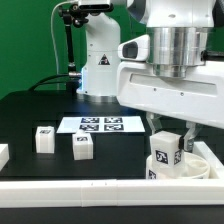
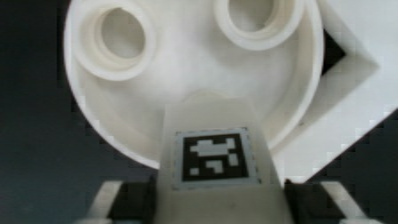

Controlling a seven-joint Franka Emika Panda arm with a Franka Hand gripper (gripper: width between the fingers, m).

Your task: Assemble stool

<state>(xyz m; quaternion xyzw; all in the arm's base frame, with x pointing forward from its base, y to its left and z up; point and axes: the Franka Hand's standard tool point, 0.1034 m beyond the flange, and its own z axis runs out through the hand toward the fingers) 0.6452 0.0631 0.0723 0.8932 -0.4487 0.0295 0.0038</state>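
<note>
I see the fingers [image 2: 125, 203] clamped on a blocky white plastic leg [image 2: 214, 120] with a square tag [image 2: 217, 160]. It is held against the smooth round seat [image 2: 107, 95], on the exterior view's right of the black worktop [image 1: 30, 110].

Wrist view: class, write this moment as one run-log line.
gripper: shut on leg | leg: in front of seat, contact unclear | seat: two holes visible | loose legs: two on table

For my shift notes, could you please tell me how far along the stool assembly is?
Done: no leg visibly attached; the seat shows two empty sockets. In hand: the fingers grip one tagged leg at the seat. Left: fitting it, plus two loose legs near the marker board.
</note>
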